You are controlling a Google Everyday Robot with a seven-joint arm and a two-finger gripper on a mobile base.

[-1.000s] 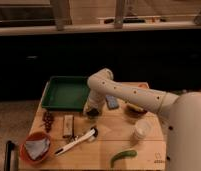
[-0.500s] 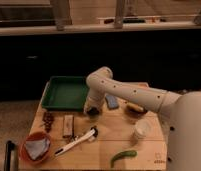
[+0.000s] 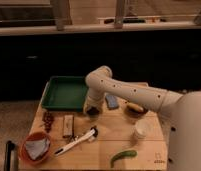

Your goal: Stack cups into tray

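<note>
Gripper at tray corner (front right), cup rightward

My arm is cream-white, thick rounded segments with a bulbous joint on top and small dark dots along the long link; my body is a broad pale bulk; my darker gripper, fingers closed, sits low over the surface

One elevated view, fairly close, looking down and forward across the table, claw mid-frame near tray
</note>
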